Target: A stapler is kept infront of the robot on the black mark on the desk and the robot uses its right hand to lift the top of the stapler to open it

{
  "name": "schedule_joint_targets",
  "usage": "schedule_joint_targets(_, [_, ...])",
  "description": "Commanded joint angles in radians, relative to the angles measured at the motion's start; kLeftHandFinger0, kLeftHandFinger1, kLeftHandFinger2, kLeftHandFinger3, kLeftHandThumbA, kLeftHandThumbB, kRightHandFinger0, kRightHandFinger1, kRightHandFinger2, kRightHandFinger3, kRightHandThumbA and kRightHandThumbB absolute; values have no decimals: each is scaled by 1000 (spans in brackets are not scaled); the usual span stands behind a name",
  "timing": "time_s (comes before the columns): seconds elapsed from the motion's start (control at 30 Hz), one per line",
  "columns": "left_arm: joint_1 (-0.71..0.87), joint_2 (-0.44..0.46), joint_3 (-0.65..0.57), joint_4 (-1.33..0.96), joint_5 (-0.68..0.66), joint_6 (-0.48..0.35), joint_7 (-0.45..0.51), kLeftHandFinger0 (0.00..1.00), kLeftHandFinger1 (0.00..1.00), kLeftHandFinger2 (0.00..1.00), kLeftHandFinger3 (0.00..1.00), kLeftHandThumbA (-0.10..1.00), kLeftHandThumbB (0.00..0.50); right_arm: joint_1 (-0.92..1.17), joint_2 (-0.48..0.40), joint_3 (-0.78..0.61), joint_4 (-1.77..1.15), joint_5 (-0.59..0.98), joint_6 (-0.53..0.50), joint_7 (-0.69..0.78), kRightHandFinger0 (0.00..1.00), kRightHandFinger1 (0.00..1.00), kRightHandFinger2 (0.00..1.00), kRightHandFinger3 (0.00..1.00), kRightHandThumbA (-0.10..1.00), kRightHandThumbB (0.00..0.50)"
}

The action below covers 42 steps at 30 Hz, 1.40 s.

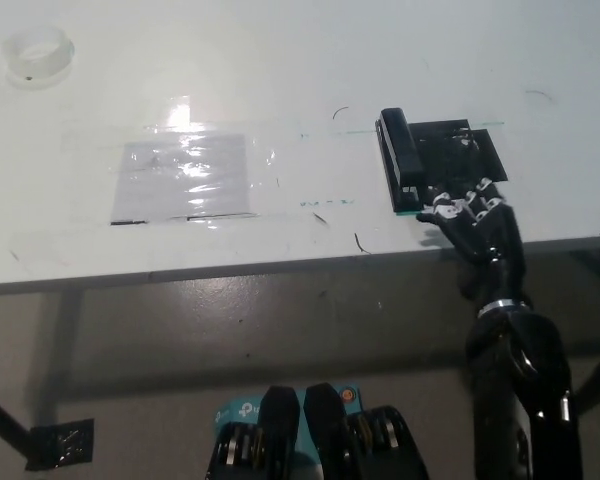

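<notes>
A black stapler lies closed along the left edge of the black mark on the white desk. My black right hand reaches over the desk's front edge, just in front of the mark and to the right of the stapler's near end. Its fingers are spread and hold nothing; the fingertips sit close to the stapler's front tip, apart from it. My left hand is out of view.
A roll of clear tape sits at the far left corner. A shiny clear taped patch lies left of centre. The desk's front edge runs across the middle, with floor below.
</notes>
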Motion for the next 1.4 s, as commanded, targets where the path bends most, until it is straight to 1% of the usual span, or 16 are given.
schedule_joint_targets(0.0, [4,17,0,-27,-9,-12,-2,449,500,611,784,1000,241,-68,73,-64,8,109,33,-60,484,513,618,808,497,0])
schedule_joint_targets(0.1, [4,10,1,-39,-11,-3,4,441,500,609,765,1000,230,-81,126,-120,13,155,26,-102,546,589,671,815,466,0])
schedule_joint_targets(0.13, [-1,14,0,-23,-9,-9,2,423,483,590,763,1000,225,-80,134,-126,16,174,22,-92,590,639,730,879,494,0])
schedule_joint_targets(0.2, [3,16,-3,-35,-8,-4,0,434,494,600,775,1000,239,-83,149,-137,19,194,22,-99,601,691,791,936,534,0])
schedule_joint_targets(0.33, [-4,20,-3,-16,-6,-17,-1,441,494,603,770,1000,242,-108,163,-157,42,257,17,-123,671,792,859,978,606,0])
schedule_joint_targets(0.47, [-2,20,-3,-20,-9,-20,-4,418,472,585,773,1000,226,-118,163,-161,49,299,11,-149,704,821,895,1000,648,0])
schedule_joint_targets(0.5, [-4,19,-1,-19,-12,-18,-2,391,452,573,757,1000,241,-120,163,-163,50,305,11,-156,705,818,890,994,654,0])
schedule_joint_targets(0.6, [-4,17,0,-24,-12,-6,5,399,458,563,752,1000,259,-120,163,-163,56,306,3,-175,666,756,831,949,658,0])
schedule_joint_targets(0.7, [-3,20,-2,-20,-10,-12,2,459,503,585,763,1000,239,-119,163,-159,64,326,-3,-203,640,722,788,909,644,0])
schedule_joint_targets(0.77, [-1,20,1,-18,-15,-21,-1,447,491,589,765,1000,233,-120,163,-154,70,340,-7,-219,628,714,770,896,640,0])
schedule_joint_targets(0.93, [0,19,-1,-41,-11,-7,6,453,504,614,780,1000,226,-123,163,-141,77,376,-18,-255,658,765,794,946,667,0])
schedule_joint_targets(1.0, [-6,22,0,-23,-11,-17,3,432,482,594,772,1000,236,-126,163,-132,73,386,-20,-281,658,773,805,927,684,0])
schedule_joint_targets(1.1, [-2,21,-2,-32,-6,-9,8,433,487,598,778,1000,216,-127,163,-122,71,399,-28,-307,695,813,850,964,766,0])
schedule_joint_targets(1.17, [0,19,-2,-38,-9,-17,5,398,461,578,780,1000,220,-133,163,-126,72,433,-25,-326,756,879,910,1000,878,0])
schedule_joint_targets(1.23, [-1,18,-1,-41,-11,-5,8,417,470,581,771,1000,236,-138,163,-129,73,450,-25,-329,795,916,946,1000,936,0])
schedule_joint_targets(1.37, [5,18,-3,-31,-3,-12,10,428,478,597,785,1000,225,-149,163,-128,84,459,-31,-342,802,905,928,1000,961,0])
